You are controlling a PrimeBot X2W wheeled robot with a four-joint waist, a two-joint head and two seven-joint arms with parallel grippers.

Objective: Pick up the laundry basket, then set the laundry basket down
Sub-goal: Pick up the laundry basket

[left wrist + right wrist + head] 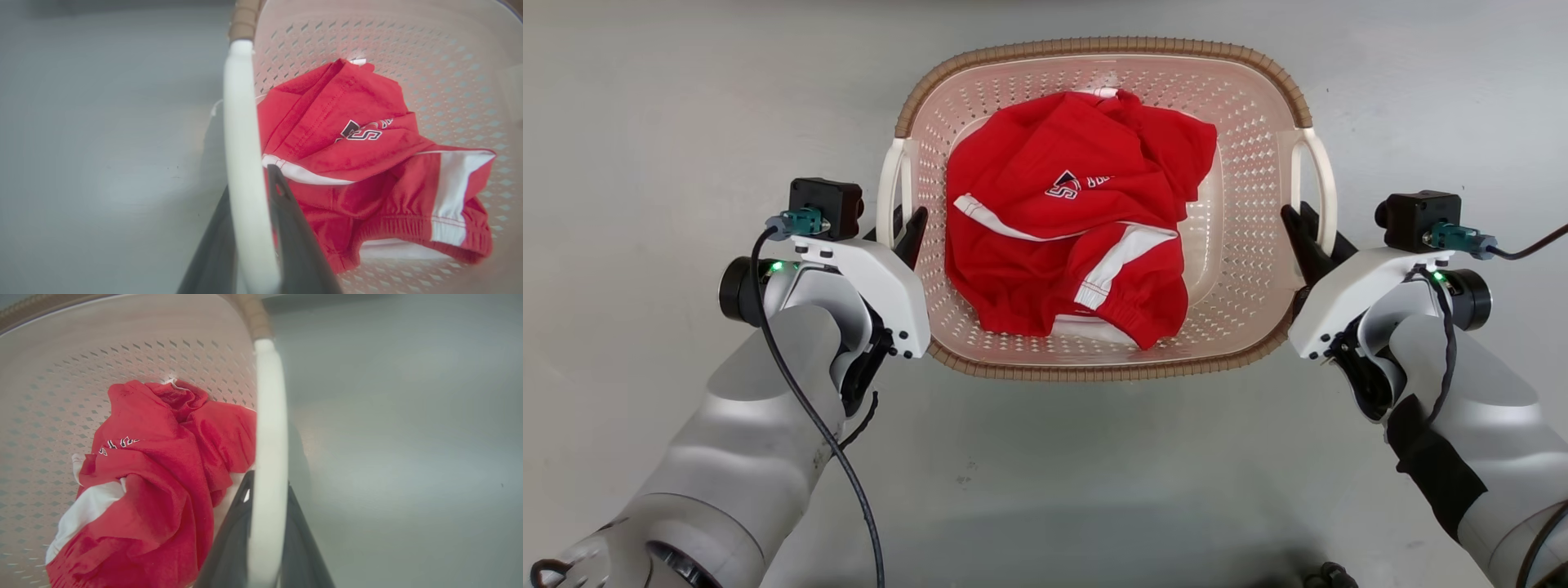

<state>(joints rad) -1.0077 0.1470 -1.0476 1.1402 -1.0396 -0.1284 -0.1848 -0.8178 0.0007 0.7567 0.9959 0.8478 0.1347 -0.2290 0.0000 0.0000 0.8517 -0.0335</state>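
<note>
Fingers of the left arm (915,230) are closed narrowly on the white left handle (889,184) of the laundry basket (1250,155); fingers of the right arm (1303,237) are clamped likewise on its right handle (1326,188). Inside the basket a red garment (1054,237) with white stripes is heaped. Grey floor (686,98) is seen all around the basket.

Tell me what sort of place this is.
Likely a laundry area or a test room, though little shows: a laundry basket holding a red garment, with bare grey floor beneath.
</note>
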